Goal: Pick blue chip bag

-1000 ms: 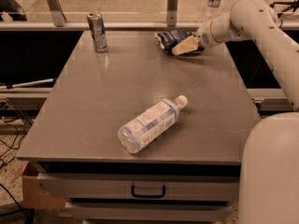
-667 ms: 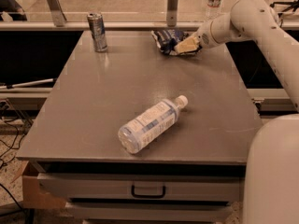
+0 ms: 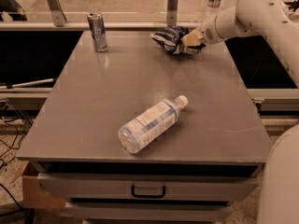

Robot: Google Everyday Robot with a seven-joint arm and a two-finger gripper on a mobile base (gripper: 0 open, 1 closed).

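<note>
- The gripper point(image 3: 190, 40) is at the far right of the grey table point(image 3: 84, 111), at the end of the white arm point(image 3: 254, 10) that reaches in from the right.
- The gripper is against the right side of the blue chip bag point(image 3: 167, 36). It is clamped on the bag.
- The blue chip bag is crumpled, near the table's far edge and right of centre.
- A slim drink can point(image 3: 96, 31) stands upright at the far left, well apart from the bag.
- A clear water bottle point(image 3: 149, 124) lies on its side near the front edge, with its cap pointing to the far right.
- A drawer point(image 3: 147, 190) with a dark handle sits below the tabletop.
</note>
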